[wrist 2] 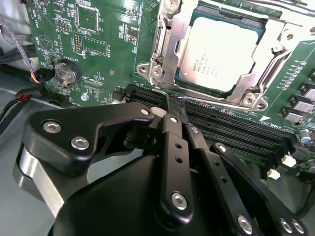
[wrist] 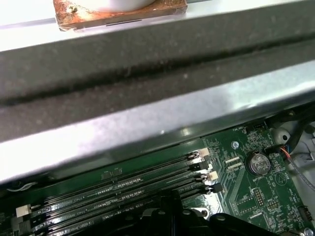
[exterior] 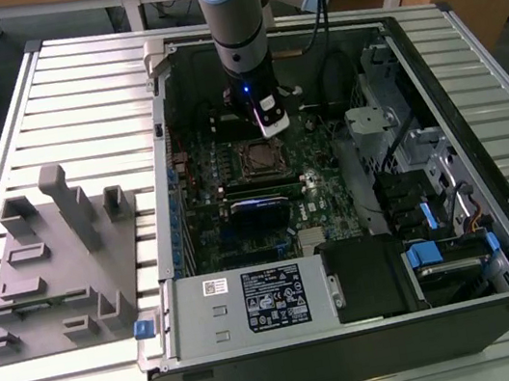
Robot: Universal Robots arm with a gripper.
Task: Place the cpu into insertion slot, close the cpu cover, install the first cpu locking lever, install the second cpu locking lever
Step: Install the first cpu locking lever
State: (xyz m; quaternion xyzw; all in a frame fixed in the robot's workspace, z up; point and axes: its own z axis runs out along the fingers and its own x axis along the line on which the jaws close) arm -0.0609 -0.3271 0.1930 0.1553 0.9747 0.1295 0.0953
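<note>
The cpu (wrist 2: 222,53) sits in its socket just beyond the closed tool (wrist 2: 175,105).

I see a grey metal chassis rail (wrist: 147,118) crossing above the green motherboard (wrist: 246,172), with memory slots (wrist: 123,189) (black, parallel) beside a coin battery (wrist: 258,163).

Slatted metal table (exterior: 26,111), open computer case (exterior: 507,295), grey fixture block (exterior: 58,272) beside it.
</note>
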